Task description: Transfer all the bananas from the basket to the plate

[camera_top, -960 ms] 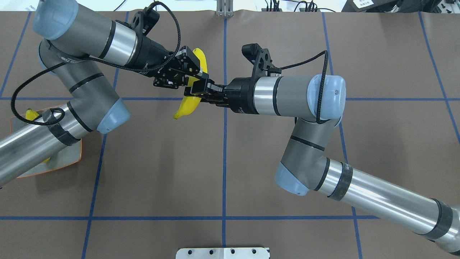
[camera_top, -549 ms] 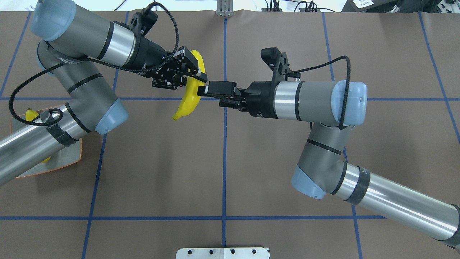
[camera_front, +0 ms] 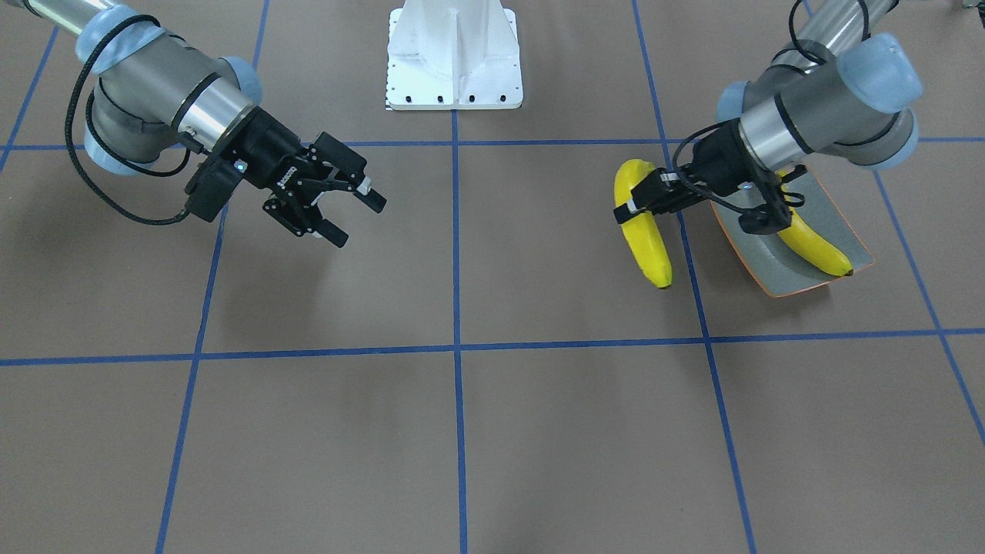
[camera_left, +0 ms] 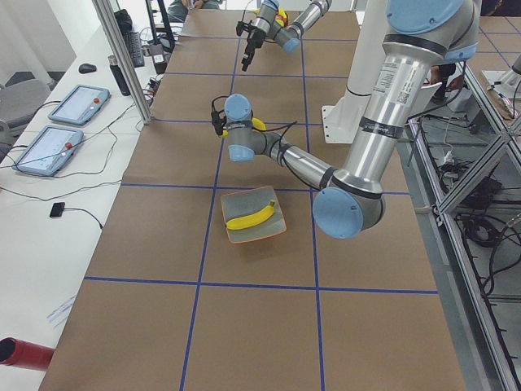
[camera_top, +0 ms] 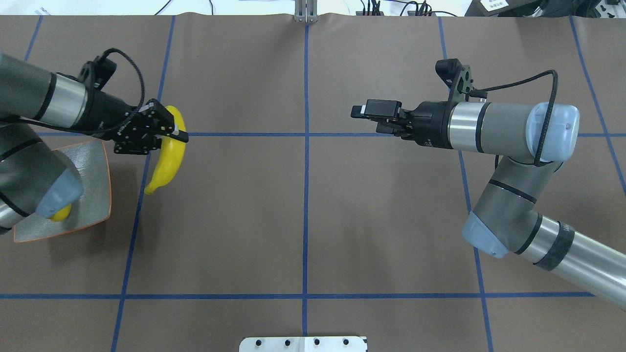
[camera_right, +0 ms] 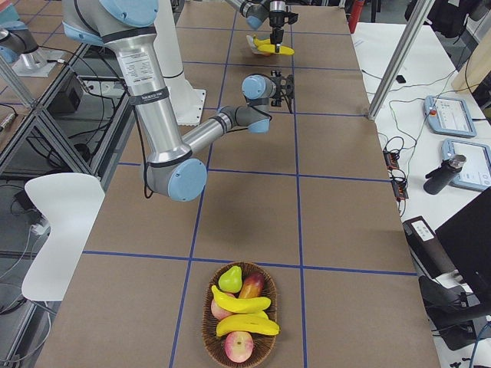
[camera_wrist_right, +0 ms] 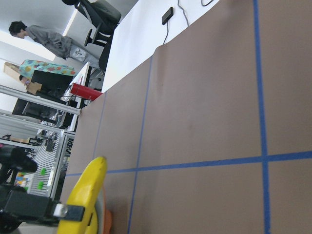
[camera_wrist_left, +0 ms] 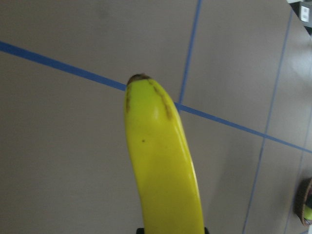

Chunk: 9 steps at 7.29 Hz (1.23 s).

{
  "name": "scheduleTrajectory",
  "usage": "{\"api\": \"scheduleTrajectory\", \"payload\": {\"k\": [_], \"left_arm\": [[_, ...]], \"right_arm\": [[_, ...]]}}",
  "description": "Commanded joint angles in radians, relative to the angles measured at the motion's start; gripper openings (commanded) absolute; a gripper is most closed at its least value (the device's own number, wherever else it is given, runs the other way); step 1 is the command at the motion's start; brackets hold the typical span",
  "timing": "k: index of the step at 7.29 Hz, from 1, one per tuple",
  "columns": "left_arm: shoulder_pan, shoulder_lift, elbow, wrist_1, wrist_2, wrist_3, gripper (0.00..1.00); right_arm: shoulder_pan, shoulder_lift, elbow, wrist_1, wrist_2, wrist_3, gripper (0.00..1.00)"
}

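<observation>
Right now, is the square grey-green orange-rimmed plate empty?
Not empty: the square grey-green plate holds one long yellow banana.

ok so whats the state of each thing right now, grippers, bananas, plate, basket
left gripper, shut on the held banana
right gripper, open, empty
held banana, gripped, beside the plate, not on it
second banana, lying on the plate
plate, holds one banana
basket, holds three bananas and other fruit
basket bananas, not yet moved

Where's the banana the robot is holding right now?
Overhead view, far left: the banana hangs in the left gripper, just right of the plate.
</observation>
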Motion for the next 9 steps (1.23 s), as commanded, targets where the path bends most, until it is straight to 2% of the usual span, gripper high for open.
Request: {"api": "scheduleTrajectory", "payload": {"k": [1, 3, 4, 5, 6, 7, 9], "left_arm": [[-0.099, 0.155, -0.015, 0.084, 0.004, 0.007, 0.00], [-0.112, 0.243, -0.012, 0.087, 0.033, 0.061, 0.00], [-0.091, 0.248, -0.012, 0.161, 0.106, 0.136, 0.00], [-0.069, 0.245, -0.038, 0.285, 0.140, 0.188, 0.00], [-0.063, 0.243, -0.059, 0.353, 0.144, 0.219, 0.00], [-0.060, 0.243, -0.062, 0.364, 0.145, 0.246, 0.00], [-0.054, 0.243, -0.087, 0.490, 0.150, 0.271, 0.00]], "right_arm": [[0.020, -0.025, -0.043, -0.014, -0.014, -0.012, 1.00], [0.073, -0.044, -0.057, -0.065, 0.000, -0.018, 1.00], [0.095, -0.044, -0.057, -0.148, 0.007, -0.115, 1.00], [0.112, -0.054, -0.057, -0.255, 0.015, -0.248, 1.00], [0.115, -0.052, -0.057, -0.303, 0.009, -0.313, 1.00], [0.115, -0.052, -0.066, -0.307, 0.009, -0.314, 1.00], [0.155, -0.064, -0.074, -0.352, 0.027, -0.347, 1.00]]}}
